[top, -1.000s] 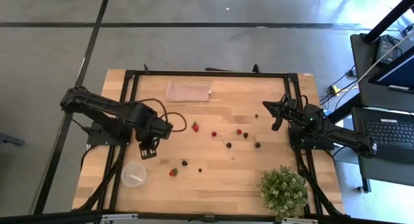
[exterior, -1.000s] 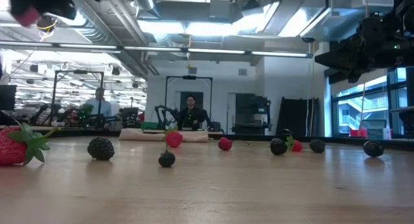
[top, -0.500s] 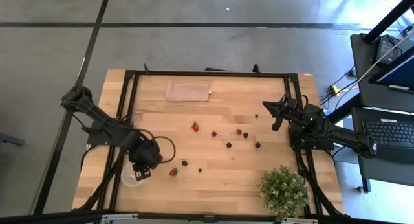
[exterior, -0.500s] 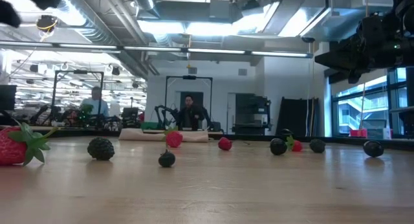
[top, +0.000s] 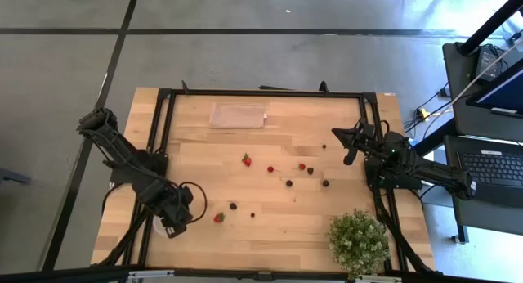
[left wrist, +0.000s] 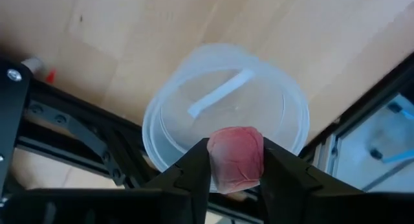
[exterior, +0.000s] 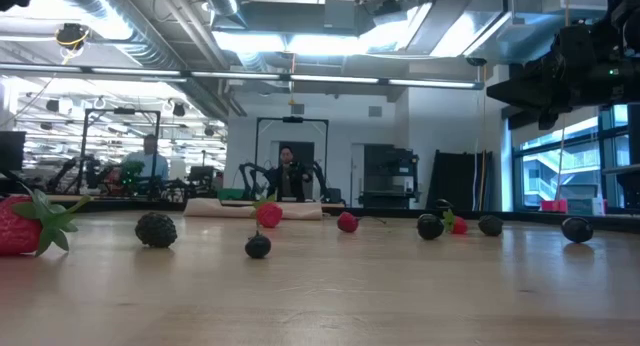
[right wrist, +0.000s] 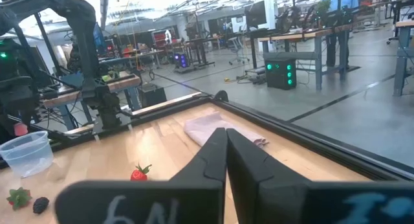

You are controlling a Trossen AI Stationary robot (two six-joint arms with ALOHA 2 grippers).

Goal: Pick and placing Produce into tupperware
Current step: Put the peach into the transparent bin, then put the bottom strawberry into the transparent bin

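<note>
My left gripper [top: 173, 222] hangs over the tupperware [left wrist: 226, 111], a small clear round tub near the table's near left corner, and is shut on a pinkish-red fruit [left wrist: 235, 160]. From above, only a sliver of the tub [top: 157, 226] shows beside the gripper. Loose produce lies mid-table: strawberries [top: 246, 160] [top: 219, 217] and dark berries [top: 233, 206] [top: 288, 183] [top: 325, 183]. My right gripper [top: 337, 133] waits shut above the table's right side. My left gripper pinches the fruit by two opposite sides [left wrist: 213, 164] between its two fingers [left wrist: 191, 169]. The fingers come from above, pointing steeply down. The fruit is lifted clear and sits over the tub's opening, near its rim.
A bushy potted plant [top: 358, 240] stands at the near right and a pinkish-tan cloth [top: 239, 115] lies at the far edge. Black frame rails [top: 159, 136] run along the table's sides, one right beside the tub. People [exterior: 287, 171] show in the room behind.
My left gripper has carried the fruit toward the table's near edge and a little left. It has sunk and rolled at the wrist, and now covers the tub, which showed in full before. The fruit stays between the fingers.
</note>
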